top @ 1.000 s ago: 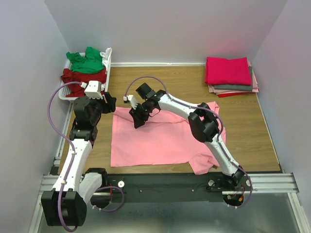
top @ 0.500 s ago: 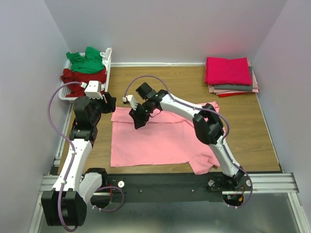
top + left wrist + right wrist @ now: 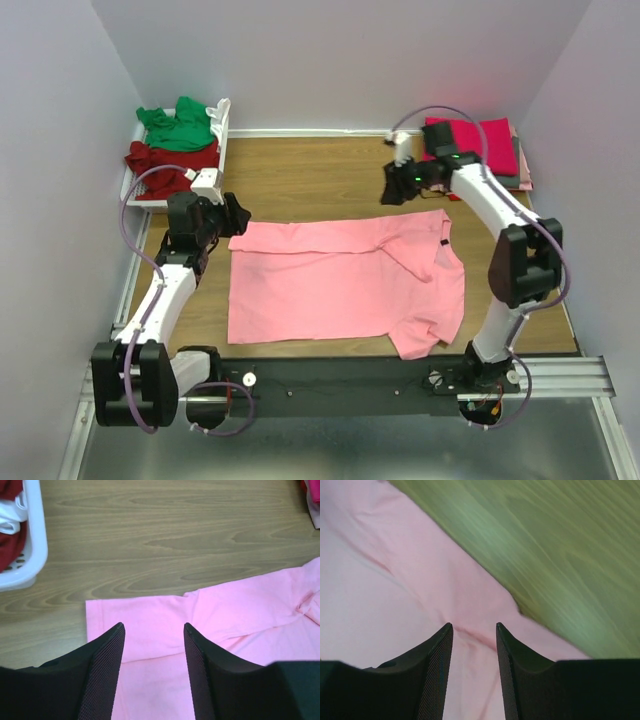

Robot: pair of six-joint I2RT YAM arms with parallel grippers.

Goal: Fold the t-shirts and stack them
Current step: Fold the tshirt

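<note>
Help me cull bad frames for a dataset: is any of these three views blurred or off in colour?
Right wrist view: smeared, with the table grain streaked and tinted greenish and the pink t-shirt soft; only the right gripper is crisp. Left wrist view: sharp, natural colour. Top view: sharp, evenly lit, no glare.

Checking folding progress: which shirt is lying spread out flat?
The pink shirt, open mid-table. The magenta one tops the folded stack; the green one and dark red one are bunched in the basket.
</note>
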